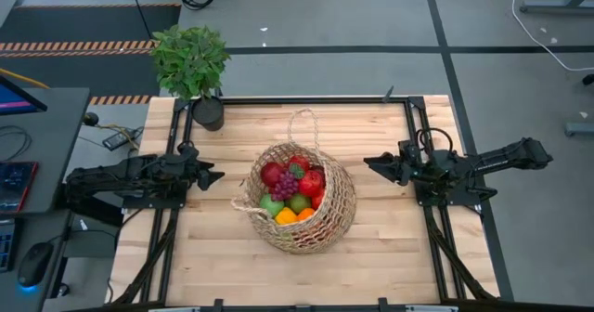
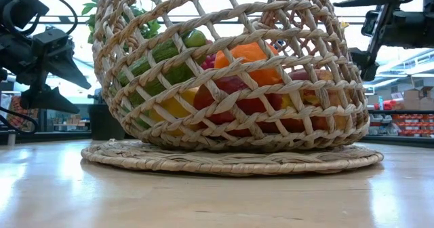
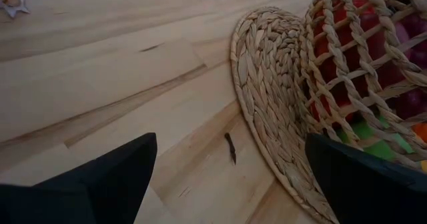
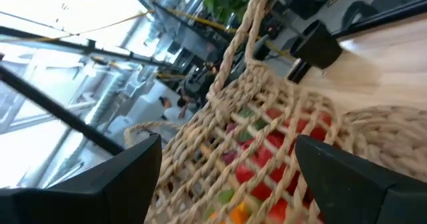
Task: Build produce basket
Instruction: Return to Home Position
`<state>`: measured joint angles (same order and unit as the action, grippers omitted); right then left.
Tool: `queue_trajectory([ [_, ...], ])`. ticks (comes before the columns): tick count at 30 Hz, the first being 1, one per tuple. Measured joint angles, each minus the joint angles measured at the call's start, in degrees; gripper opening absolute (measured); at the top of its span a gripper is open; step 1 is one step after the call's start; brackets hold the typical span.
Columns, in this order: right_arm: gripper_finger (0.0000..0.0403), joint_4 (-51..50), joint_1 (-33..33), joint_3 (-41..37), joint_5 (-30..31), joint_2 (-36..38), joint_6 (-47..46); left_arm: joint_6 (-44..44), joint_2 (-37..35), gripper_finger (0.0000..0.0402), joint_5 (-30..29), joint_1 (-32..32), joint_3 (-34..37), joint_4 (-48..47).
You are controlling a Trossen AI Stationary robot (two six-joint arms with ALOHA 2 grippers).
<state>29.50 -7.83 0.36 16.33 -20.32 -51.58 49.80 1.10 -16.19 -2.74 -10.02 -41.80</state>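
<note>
The tan open-weave wicker basket stands on its flat woven base in the middle of the wooden table, filled with produce: red apples, green fruit, oranges, purple grapes. One loop handle lies toward the far edge. My left gripper is open and empty just left of the basket; its wrist view shows the basket's base between the fingers. My right gripper is open and empty to the basket's right, above the table.
A leafy green potted plant in a black pot stands at the table's far left corner. Bare wood lies along the near edge and on both sides of the basket.
</note>
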Motion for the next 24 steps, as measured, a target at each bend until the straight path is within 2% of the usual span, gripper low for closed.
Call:
queue_trajectory([
  [7, 0.0348, -5.2, 0.0, 0.0, -6.6, 8.1, -1.8, 0.0, 0.0, 0.039, 0.0, 0.0, 0.0, 0.0],
  [11, 0.0348, -12.3, 0.2, 0.0, -8.6, 13.3, -1.3, 0.0, 0.0, 0.039, 0.0, 0.0, 0.0, 0.0],
  [15, 0.0348, -21.1, 0.6, 0.0, -8.6, 18.0, 0.5, 0.0, 0.0, 0.039, 0.0, 0.0, 0.0, 0.0],
  [18, 0.0348, -26.2, 0.6, 0.0, -6.4, 20.2, 1.1, 0.0, 0.0, 0.039, 0.0, 0.0, 0.0, 0.0],
  [24, 0.0348, -26.5, 0.7, 0.0, -2.6, 18.0, 1.3, 0.0, 0.0, 0.039, 0.0, 0.0, 0.0, 0.0],
])
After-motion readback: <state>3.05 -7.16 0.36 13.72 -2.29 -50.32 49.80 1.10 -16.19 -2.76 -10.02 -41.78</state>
